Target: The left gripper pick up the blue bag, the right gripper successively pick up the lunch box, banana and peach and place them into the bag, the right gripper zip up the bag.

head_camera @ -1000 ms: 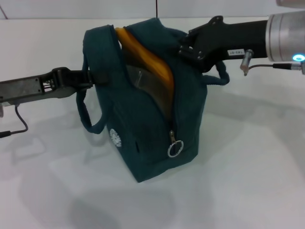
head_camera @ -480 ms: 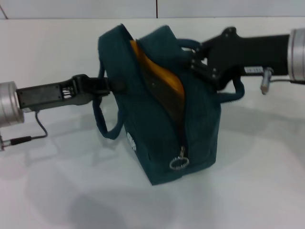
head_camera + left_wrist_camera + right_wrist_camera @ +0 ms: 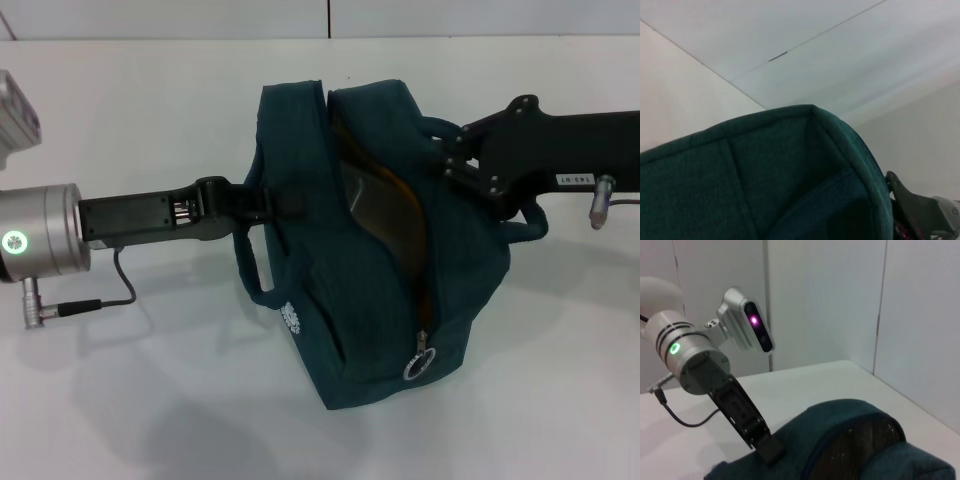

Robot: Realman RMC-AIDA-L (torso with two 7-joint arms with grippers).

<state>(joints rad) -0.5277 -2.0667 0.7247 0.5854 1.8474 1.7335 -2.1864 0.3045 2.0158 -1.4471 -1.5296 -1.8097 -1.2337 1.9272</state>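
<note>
The blue bag (image 3: 375, 270) stands tilted on the white table, its top zip gaping and the ring pull (image 3: 420, 366) low at the front end. A curved yellow-orange strip (image 3: 398, 188) shows inside the opening; I cannot tell if it is the banana. The lunch box and peach are hidden. My left gripper (image 3: 268, 202) reaches in from the left and is shut on the bag's side by its handle; the right wrist view shows it (image 3: 766, 449) pressed to the fabric (image 3: 855, 440). My right gripper (image 3: 450, 168) sits against the bag's upper right edge, beside the other handle.
White table (image 3: 150, 400) lies all around the bag, with a white wall behind it. A grey cable (image 3: 95, 302) loops under the left wrist. The lower part of the left wrist view is filled by the bag's fabric (image 3: 765, 175).
The bag and both grippers have shifted to the right and nearer to me. The bag leans further over and its opening looks narrower, showing less yellow-orange.
</note>
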